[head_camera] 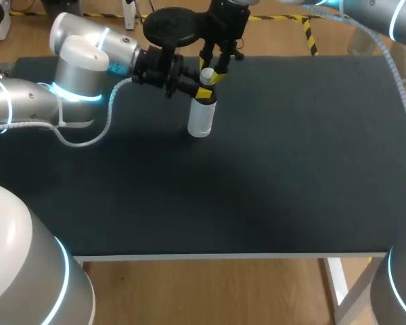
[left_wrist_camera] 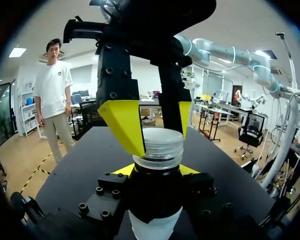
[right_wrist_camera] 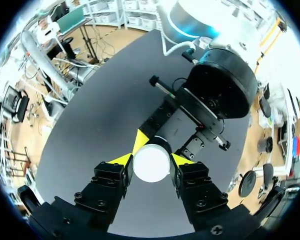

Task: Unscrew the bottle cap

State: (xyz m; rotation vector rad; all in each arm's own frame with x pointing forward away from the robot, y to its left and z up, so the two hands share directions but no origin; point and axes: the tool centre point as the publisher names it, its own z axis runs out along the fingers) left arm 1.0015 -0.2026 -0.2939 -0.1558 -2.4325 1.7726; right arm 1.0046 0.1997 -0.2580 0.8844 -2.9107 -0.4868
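Observation:
A white bottle stands upright on the black table, towards the back, left of the middle. My left gripper comes in from the left and is shut on the bottle's dark upper part, one yellow tip on each side. From above, my right gripper is shut on the cap. In the left wrist view its yellow fingers press the ribbed cap from both sides. In the right wrist view the round white cap sits between my right gripper and touches both yellow tips.
The black table top stretches wide in front of and to the right of the bottle, down to its front edge. My left arm's white cable loops over the table's left part.

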